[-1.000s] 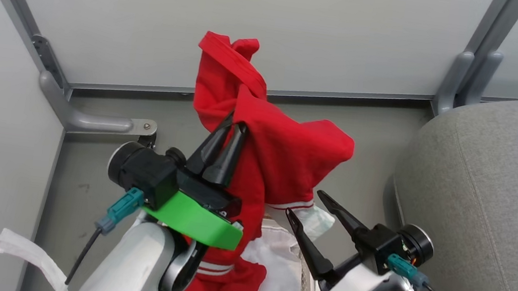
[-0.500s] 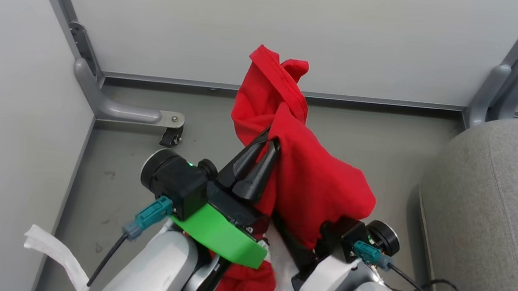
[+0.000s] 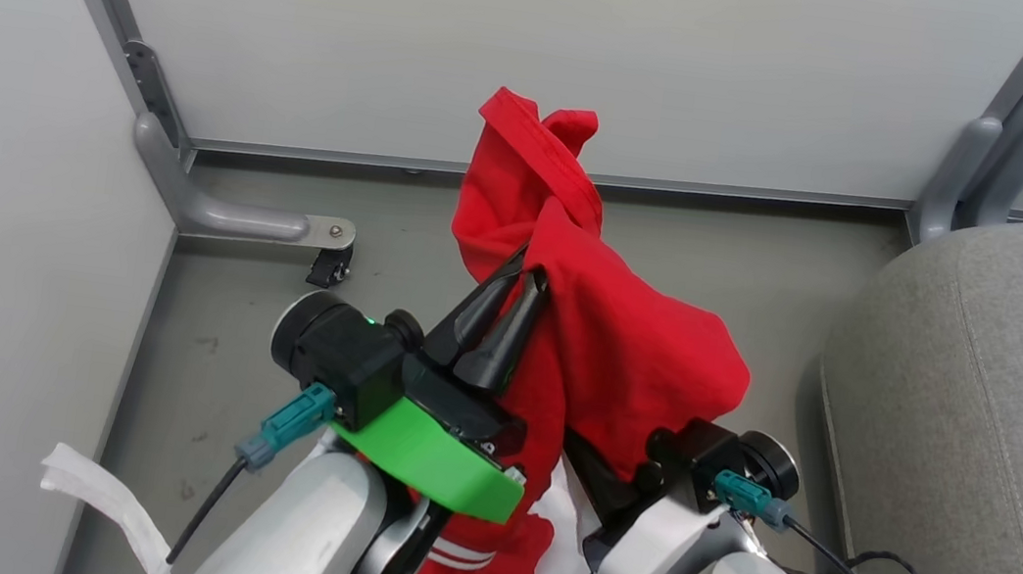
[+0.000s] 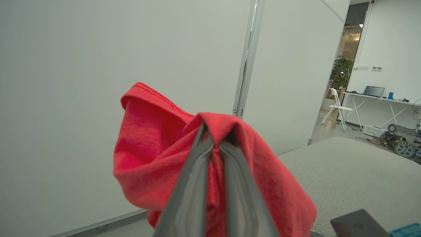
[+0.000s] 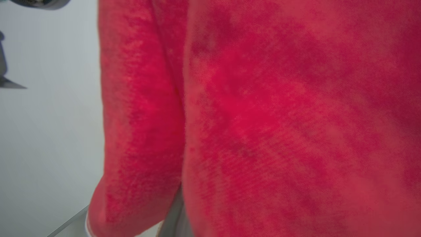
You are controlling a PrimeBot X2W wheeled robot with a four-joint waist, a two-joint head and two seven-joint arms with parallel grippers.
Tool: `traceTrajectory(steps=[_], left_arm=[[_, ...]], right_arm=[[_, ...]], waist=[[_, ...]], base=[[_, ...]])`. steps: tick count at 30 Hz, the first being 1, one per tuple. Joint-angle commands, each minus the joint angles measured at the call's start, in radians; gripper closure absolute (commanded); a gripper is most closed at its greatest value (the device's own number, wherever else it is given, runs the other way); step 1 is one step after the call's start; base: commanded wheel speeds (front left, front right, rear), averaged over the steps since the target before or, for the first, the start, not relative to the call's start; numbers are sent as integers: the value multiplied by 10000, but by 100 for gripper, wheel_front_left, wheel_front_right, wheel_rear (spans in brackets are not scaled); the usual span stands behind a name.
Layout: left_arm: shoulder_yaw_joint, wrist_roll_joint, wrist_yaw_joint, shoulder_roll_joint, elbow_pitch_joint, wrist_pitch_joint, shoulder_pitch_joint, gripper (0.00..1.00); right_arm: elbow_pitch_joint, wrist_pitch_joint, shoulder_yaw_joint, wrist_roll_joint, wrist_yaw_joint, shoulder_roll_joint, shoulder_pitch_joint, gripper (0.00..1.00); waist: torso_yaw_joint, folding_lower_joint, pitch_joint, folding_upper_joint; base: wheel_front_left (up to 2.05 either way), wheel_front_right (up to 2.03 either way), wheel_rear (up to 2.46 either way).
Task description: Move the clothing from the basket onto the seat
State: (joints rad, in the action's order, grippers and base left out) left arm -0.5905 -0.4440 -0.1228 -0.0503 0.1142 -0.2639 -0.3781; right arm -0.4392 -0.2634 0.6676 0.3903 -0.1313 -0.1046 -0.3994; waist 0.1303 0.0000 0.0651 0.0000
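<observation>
Left gripper pinched on clothing, hanging mid-frame. Right gripper closed, tips hidden in cloth. Seat at 3 o'clock. Risk: trailing hem at 6 o'clock snags, pulling the pinch loose.

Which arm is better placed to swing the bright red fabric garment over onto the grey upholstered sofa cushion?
Probably right: the right gripper has closed on the red garment. It also sits nearer the grey cushion, though cloth hides its fingers.
</observation>
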Motion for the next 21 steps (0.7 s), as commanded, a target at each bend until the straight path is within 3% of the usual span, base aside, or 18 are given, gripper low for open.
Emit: traceTrajectory(steps=[1,2,3,10,21], left_arm=[[73,25,66,-12,-56,-9,-83,100],[102,49,78,-12,-53,-8,-70,64],[121,79,113,-12,19,-6,-35,0],[508,766,135,-12,244,-3,257,0],[1545,1359,-15,-17,397,-3,928,0]], right_arm=[[85,-20,-40,-63,10,-31,99,100],[138,-20,-106,-88,10,-27,121,100],[231,-20,-186,-136,10,-29,158,100],[1028,-20,-862,-314,10,-109,605,100],[2242,-21,-1848,-549,10,-465,1020,100]], waist=[[-106,0,29,0],[-155,0,33,0],[-238,0,28,0],[-1387,0,86,0],[-4777,0,644,0]], base=[[0,0,0],[0,0,0],[0,0,0],[0,0,0],[0,0,0]])
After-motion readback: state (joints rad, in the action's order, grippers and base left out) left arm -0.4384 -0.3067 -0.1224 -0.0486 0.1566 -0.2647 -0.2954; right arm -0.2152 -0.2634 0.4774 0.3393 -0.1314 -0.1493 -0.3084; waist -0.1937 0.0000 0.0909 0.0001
